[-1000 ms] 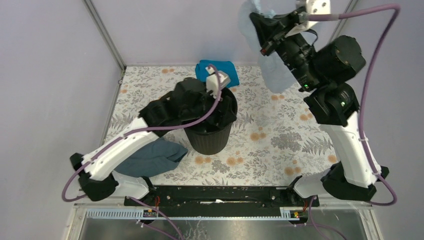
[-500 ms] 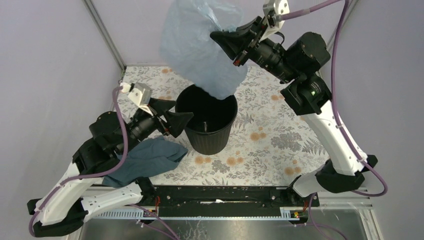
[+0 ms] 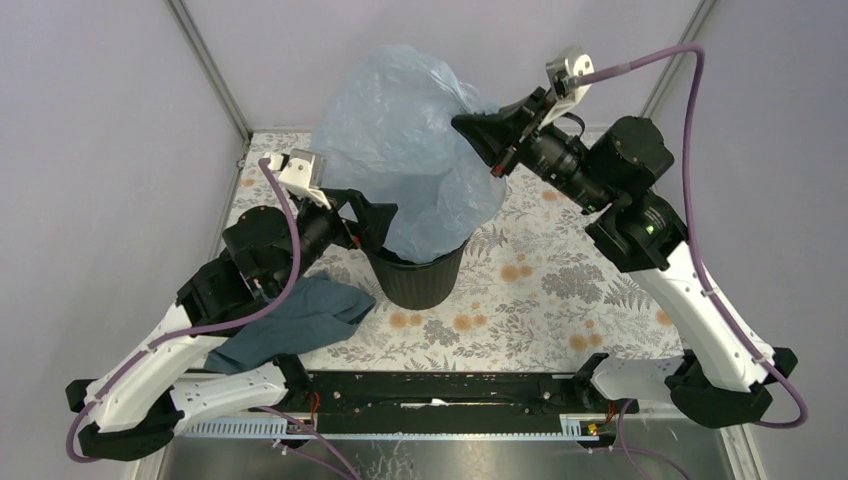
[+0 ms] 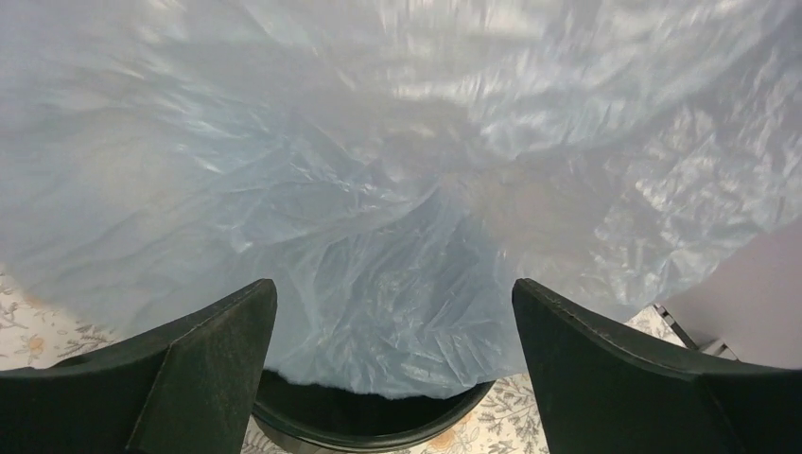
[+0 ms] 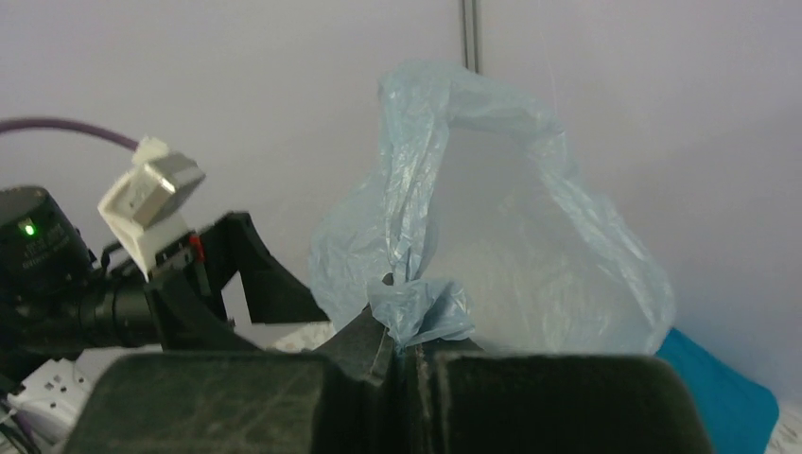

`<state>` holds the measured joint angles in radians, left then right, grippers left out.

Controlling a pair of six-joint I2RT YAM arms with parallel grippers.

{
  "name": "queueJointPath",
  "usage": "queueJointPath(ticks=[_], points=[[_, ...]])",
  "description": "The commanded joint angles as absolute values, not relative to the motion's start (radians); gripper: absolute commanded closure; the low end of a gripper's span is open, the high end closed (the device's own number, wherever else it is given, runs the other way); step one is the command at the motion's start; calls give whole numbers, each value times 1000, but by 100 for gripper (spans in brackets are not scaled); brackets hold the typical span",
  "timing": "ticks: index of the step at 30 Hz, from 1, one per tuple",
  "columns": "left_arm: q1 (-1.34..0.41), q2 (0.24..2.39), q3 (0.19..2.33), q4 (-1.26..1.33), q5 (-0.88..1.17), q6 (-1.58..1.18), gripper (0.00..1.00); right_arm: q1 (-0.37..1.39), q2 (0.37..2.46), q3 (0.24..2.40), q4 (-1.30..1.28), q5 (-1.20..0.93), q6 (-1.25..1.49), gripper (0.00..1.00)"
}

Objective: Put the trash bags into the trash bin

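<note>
The pale blue-grey trash bag (image 3: pixel 400 150) billows wide above the black trash bin (image 3: pixel 418 275), its lower end hanging into the bin's mouth. My right gripper (image 3: pixel 468 125) is shut on a bunched edge of the bag (image 5: pixel 421 312) and holds it up at the bag's right side. My left gripper (image 3: pixel 385 222) is open and empty at the bin's left rim, facing the bag. In the left wrist view the bag (image 4: pixel 397 189) fills the frame between my fingers (image 4: pixel 203 364), with the bin's rim (image 4: pixel 378 437) below.
A dark slate-grey cloth (image 3: pixel 290 320) lies on the flowered table left of the bin, under my left arm. A teal cloth (image 5: pixel 719 388) lies behind the bag, hidden in the top view. Walls and a frame post (image 3: pixel 205 65) close the back.
The right gripper has lowered the bag, which has spread and dropped its end into the bin. The left gripper has moved up to the bin's left rim.
</note>
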<state>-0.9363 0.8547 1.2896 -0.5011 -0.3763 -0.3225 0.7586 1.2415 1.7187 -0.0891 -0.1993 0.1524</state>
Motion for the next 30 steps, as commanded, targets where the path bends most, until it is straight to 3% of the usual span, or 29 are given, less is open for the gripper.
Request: queueJointPath(ticks=[1,5,11,16,19,26,30], points=[[-936,838,1346,-455,-452,-336,1,760,1172,1625,-148,-227,101,100],[-936,870,1385,-496,-539,-361,1,759,1135,1548,-136,-181,32,100],[-868,1140,1629,-738,-580,-410,1,758,1123,1503,-140,-191,-54,100],[-404,1166,1644,-645,-127,-474,2,758,1095,1460,-140,-228,-43,100],[-214,1216,1647,-560,139,-541,2,758,1082,1448,-144,-243,-37,100],[30,1264,1461,-187,602,-797,2,758,1070,1461,-169,-265,-39,100],[18,1310,1395,8,837,-907,13,759,1070,1455,-156,-277,-33,100]])
